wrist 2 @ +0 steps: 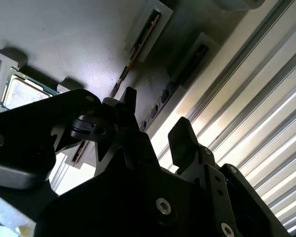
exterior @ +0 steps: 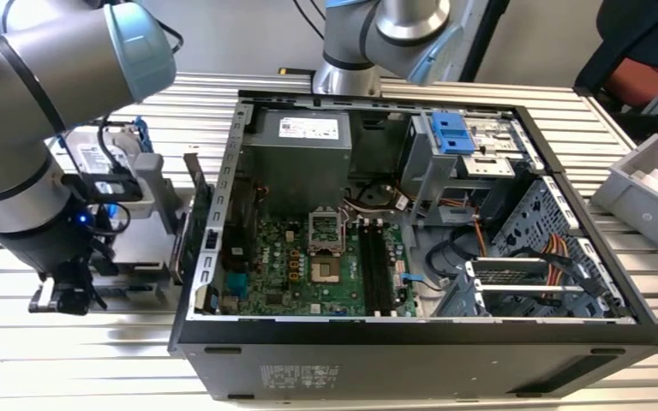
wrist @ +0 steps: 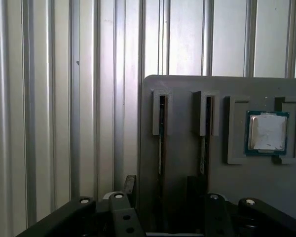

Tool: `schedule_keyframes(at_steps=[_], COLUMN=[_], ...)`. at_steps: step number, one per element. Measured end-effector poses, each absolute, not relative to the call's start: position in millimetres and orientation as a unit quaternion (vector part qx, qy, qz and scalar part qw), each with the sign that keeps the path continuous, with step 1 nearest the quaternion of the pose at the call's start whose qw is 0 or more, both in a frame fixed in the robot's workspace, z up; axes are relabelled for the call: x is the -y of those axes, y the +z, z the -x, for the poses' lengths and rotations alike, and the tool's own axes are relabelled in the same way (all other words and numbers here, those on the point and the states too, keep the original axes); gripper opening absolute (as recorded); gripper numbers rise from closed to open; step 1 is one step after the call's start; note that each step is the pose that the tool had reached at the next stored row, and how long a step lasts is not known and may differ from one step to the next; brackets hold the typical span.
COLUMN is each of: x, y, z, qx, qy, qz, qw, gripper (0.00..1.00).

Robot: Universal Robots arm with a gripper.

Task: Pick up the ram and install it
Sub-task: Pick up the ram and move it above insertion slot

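Grey tray [wrist: 182, 84] at the exterior view's left held the ram [wrist: 161, 133], on edge in a slot. Gripper [wrist: 163, 187] hung over it, fingers spread either side, nothing pinched. Pick-up step, we judged; a grasp called for squaring up, then closing.

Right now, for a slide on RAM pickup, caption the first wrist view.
Gripper, jaws open, lined up on one ram standing in the gray holder, beside a processor chip.
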State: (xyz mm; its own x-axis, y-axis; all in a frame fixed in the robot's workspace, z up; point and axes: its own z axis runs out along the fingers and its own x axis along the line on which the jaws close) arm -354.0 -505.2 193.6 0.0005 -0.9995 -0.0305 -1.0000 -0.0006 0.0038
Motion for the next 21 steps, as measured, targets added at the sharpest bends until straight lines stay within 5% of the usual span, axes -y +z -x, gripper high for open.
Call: schedule_keyframes(at_steps=[12,13,21], x=[505.2,505.2,505.2], y=[189.8,189.7,188.7], z=[354.0,354.0,353.9], qx=[-0.709,-0.709,-0.709], qy=[0.012,0.012,0.012], qz=[0.705,0.705,0.705], qw=[0.009,0.009,0.009], gripper=[1.0,0.0,0.0])
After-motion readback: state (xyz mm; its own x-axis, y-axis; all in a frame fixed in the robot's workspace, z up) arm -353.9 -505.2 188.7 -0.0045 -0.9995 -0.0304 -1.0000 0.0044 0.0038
